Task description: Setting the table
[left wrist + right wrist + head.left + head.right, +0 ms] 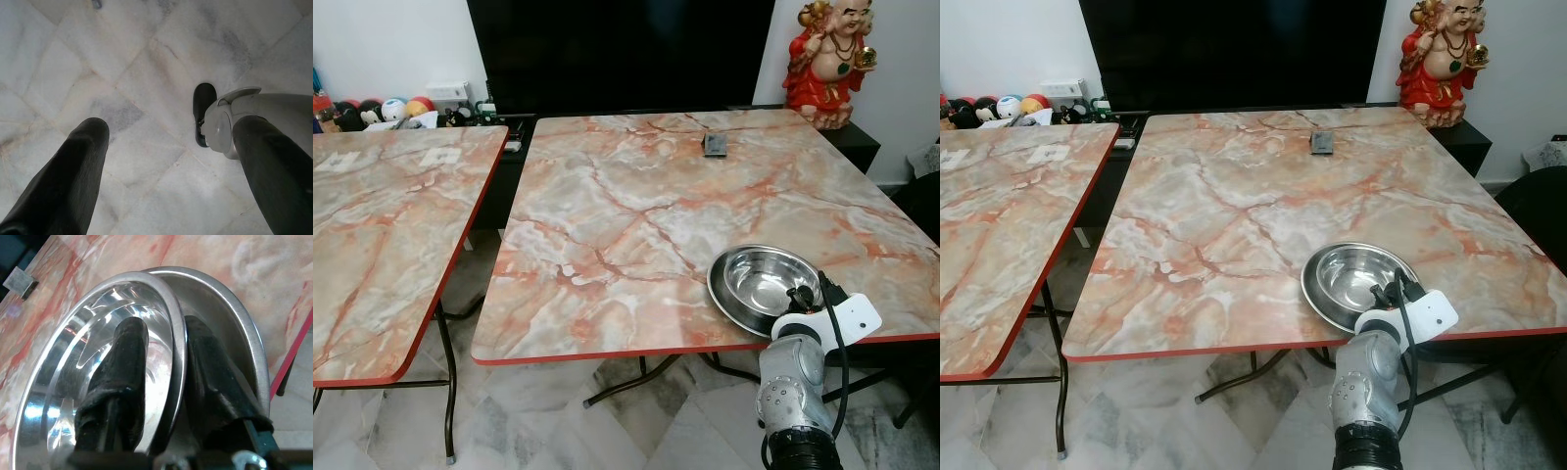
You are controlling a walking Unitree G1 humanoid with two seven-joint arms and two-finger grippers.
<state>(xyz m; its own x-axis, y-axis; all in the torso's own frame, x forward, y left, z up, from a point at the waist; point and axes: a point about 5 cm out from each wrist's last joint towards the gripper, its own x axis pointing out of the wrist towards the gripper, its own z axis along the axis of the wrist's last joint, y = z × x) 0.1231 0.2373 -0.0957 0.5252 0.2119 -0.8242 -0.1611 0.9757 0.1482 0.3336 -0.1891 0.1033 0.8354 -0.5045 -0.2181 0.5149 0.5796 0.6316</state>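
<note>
A shiny metal bowl (766, 281) sits near the front edge of the big marble table (636, 215), with nothing inside it. The right gripper (164, 357) pinches its rim, one finger inside. The left gripper (171, 161) hangs wide apart over the floor (146, 73).

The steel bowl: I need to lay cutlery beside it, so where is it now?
The steel bowl sits at the middle of the marble table's near edge, its rim pinched by the right gripper.
</note>
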